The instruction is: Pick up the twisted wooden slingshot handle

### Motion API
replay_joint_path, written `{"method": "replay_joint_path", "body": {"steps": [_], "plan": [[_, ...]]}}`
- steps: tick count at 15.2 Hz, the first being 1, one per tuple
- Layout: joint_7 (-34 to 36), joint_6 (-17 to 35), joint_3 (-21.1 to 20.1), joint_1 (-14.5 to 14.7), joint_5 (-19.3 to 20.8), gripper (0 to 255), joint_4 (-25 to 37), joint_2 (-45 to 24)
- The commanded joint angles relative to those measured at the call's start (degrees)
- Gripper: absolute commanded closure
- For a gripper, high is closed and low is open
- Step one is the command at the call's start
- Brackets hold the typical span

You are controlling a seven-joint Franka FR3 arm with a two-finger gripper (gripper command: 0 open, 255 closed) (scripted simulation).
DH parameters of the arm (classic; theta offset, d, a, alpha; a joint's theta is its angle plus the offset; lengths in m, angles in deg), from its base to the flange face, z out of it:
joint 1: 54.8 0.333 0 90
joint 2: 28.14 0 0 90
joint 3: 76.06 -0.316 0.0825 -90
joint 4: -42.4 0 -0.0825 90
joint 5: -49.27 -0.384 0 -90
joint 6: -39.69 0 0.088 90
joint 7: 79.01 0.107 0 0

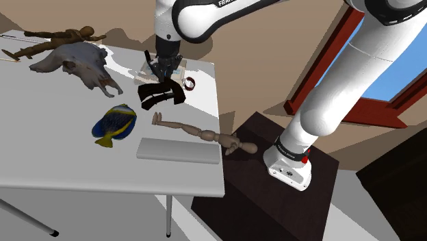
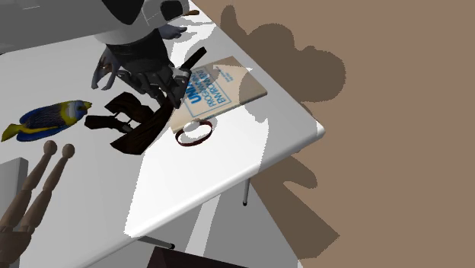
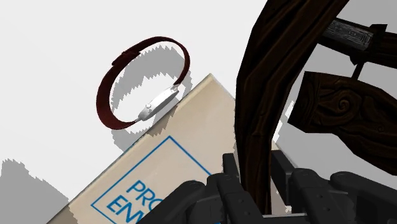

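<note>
Wrist view: jaws tight on dark slingshot handle (image 3: 257, 114); shoulder view: blue-yellow fish (image 1: 116, 122)

Pincer (image 3: 259, 179) clamped on dark slingshot (image 3: 257, 95); red watch (image 3: 158, 104) nr envelope (image 3: 191, 130).

Slingshot handle (image 3: 261, 95): dark carved wood; matt

The slingshot handle (image 3: 257, 95) is very dark brown, nearly black, with a carved swirl on one piece. The booklet (image 2: 221, 90) is tan with blue lettering and a blue frame. Beside the booklet, the wristwatch (image 3: 158, 104) has a dark red strap and a pale case. The fish (image 1: 116, 122) is blue with yellow edges and dark stripes. The table (image 1: 68, 164) is white.
</note>
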Motion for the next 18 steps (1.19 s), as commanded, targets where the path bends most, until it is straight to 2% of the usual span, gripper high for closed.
{"method": "replay_joint_path", "body": {"steps": [1,16,18], "plan": [[0.04,-0.01,0.00,0.00,0.08,255,0.15,-0.17],[-1.82,-11.28,0.36,-0.08,-1.92,255,8.03,3.54],[-1.84,-11.40,0.36,-0.08,-1.93,255,8.12,3.56]]}}
